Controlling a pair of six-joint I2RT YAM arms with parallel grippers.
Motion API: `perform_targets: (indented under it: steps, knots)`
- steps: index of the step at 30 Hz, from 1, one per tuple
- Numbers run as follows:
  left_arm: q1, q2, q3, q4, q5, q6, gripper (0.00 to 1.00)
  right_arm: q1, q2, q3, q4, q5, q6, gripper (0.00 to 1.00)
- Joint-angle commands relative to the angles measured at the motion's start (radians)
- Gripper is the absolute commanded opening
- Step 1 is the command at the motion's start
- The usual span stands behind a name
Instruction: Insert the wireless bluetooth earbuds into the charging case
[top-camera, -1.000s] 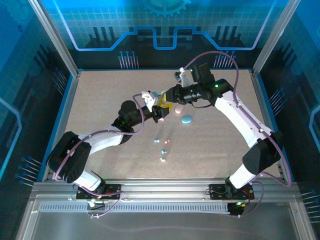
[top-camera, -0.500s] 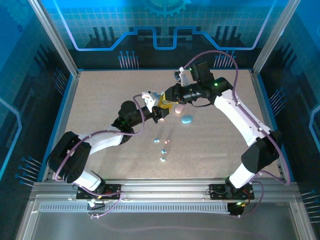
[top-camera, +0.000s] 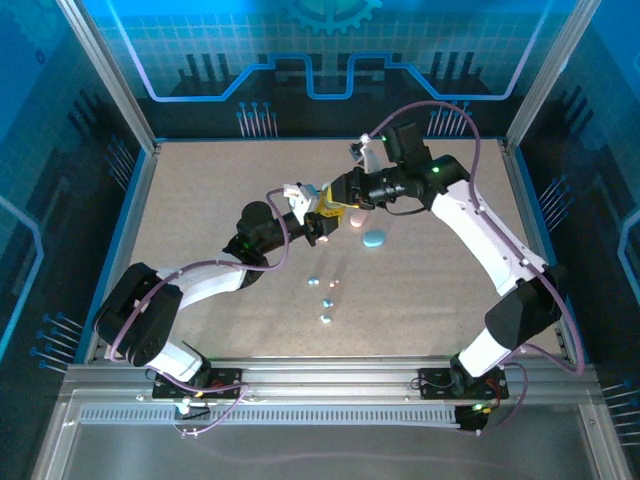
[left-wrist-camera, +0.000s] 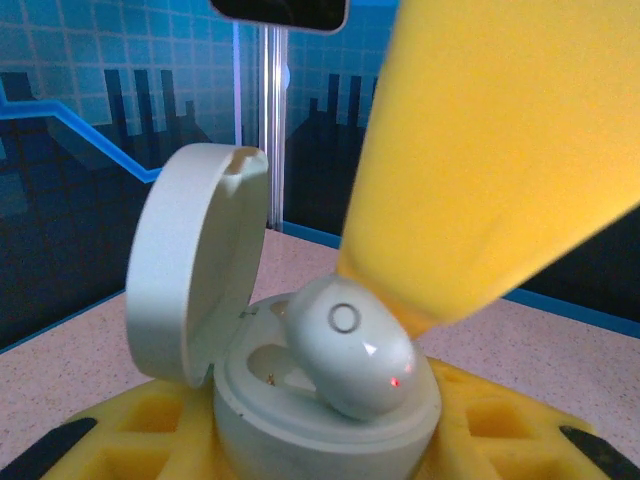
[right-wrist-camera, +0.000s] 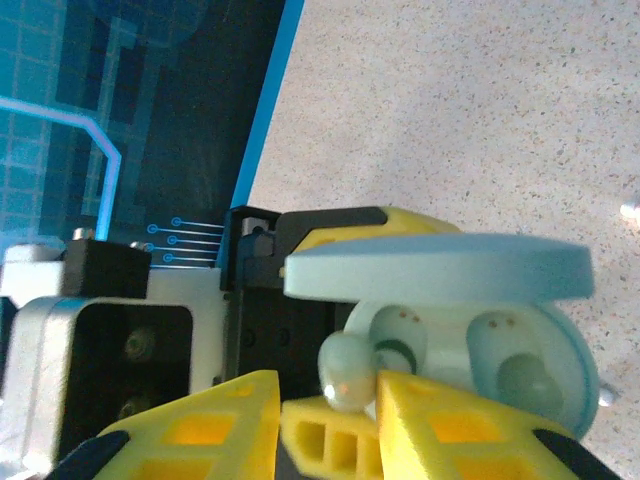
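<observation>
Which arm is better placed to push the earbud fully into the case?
Right. The right gripper has the earbud between its fingertips, at a socket of the charging case; the left gripper only holds that case.

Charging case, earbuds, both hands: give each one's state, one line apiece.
charging case: lid open.
earbud: tilted at a well, not fully seated.
left hand: shut on the charging case.
right hand: fingers flank the earbud; grip unclear.
loose earbuds: lying on the table.
pink case, blue case: lying on the table.
</observation>
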Motion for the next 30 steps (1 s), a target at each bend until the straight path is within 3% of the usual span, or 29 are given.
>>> perform_targets:
  steps: [1, 11, 19, 24, 30]
  knots:
    - [-0.001, -0.014, -0.010, 0.050, -0.005, 0.027, 0.30, -0.007, -0.059, 0.012, -0.034, -0.004, 0.001, 0.34]
    - [0.000, -0.022, -0.021, 0.068, 0.004, 0.024, 0.30, -0.019, -0.095, -0.033, 0.048, 0.001, 0.011, 0.32]
    - [0.000, -0.085, -0.049, 0.066, -0.134, 0.012, 0.29, -0.122, -0.335, -0.264, 0.162, 0.240, 0.035, 0.34]
    - [0.002, -0.168, -0.054, -0.009, -0.204, 0.045, 0.30, -0.202, -0.347, -0.400, 0.070, 0.196, 0.010, 0.34]
    - [0.003, -0.243, -0.044, -0.096, -0.253, 0.067, 0.30, -0.124, -0.254, -0.567, 0.094, 0.074, -0.013, 0.34]
